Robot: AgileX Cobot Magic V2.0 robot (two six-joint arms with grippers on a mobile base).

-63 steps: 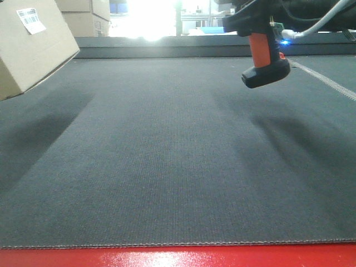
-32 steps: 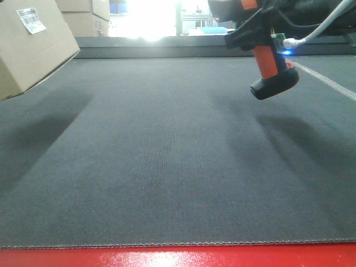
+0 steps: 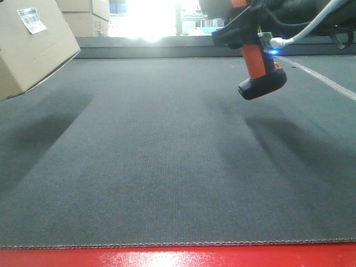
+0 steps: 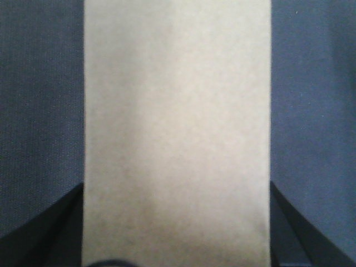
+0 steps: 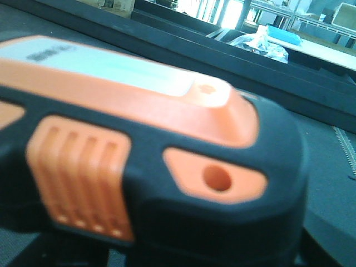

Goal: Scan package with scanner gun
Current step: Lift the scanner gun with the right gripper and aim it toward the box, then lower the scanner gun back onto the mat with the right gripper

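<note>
The package point(image 3: 28, 50) is a brown cardboard box with a white barcode label point(image 3: 31, 20), held tilted above the grey mat at the far left. In the left wrist view it point(image 4: 177, 111) fills the middle, and my left gripper point(image 4: 177, 228) is shut on it, with dark fingers point(image 4: 55, 228) at both sides. The orange and black scanner gun point(image 3: 258, 64) hangs handle-down at the upper right, held by my right gripper point(image 3: 242, 30), with a blue light lit. It point(image 5: 139, 144) fills the right wrist view and hides the jaws.
Grey mat point(image 3: 167, 156) with a red front edge point(image 3: 178, 257) and a raised dark rim at the back point(image 3: 167, 47). Stacked cardboard boxes point(image 3: 83, 16) stand behind. A white cable point(image 3: 311, 28) runs from my right gripper. A white stripe point(image 3: 328, 80) crosses at right.
The scanner gun has tilted and shifted a little left and down. The package has not moved.
</note>
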